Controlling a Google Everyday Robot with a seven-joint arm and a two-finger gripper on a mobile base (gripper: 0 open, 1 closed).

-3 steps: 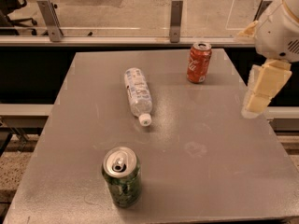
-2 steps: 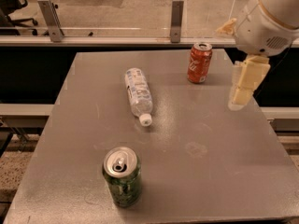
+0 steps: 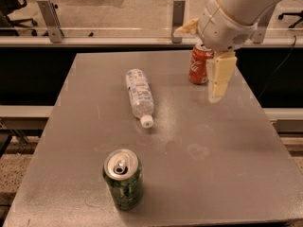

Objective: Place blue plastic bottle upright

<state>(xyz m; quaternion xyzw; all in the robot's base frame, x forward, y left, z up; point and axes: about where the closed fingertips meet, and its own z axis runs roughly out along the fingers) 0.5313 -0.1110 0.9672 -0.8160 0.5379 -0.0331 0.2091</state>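
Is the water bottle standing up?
No, the blue plastic bottle lies flat on the table, its cap toward the green can, while the gripper hangs beside the red can.

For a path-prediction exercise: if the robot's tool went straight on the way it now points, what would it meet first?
Probably bare table, just beside the red can. The tool hangs pointing down, well right of the lying bottle. Depth is uncertain.

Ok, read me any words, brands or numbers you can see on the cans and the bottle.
red soda can: white script, too blurred to read.
blue plastic bottle: bluish label print, too small to read.
green soda can: nothing legible.
gripper, hanging beside the red soda can: no markings.
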